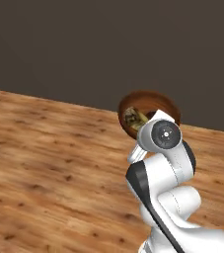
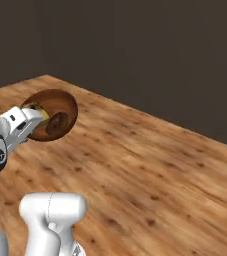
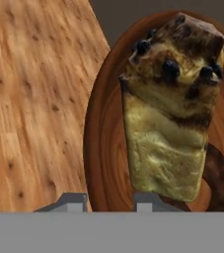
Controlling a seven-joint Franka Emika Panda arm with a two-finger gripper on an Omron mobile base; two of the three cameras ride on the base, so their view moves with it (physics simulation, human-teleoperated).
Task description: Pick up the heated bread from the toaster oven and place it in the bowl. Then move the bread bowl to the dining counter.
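The bread (image 3: 170,106) already lies in the bowl (image 3: 101,148), and the gripper (image 3: 106,201) pinches the bowl's rim, fingers narrow. Left, I judge: carrying it over the wood floor (image 1: 44,163) to the dining counter

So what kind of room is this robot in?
Hard to tell for sure, but it looks like a rendered home interior: a wood-plank floor, a plain dark wall, and a wooden bowl with a piece of bread in it, which hints at a kitchen or dining area.
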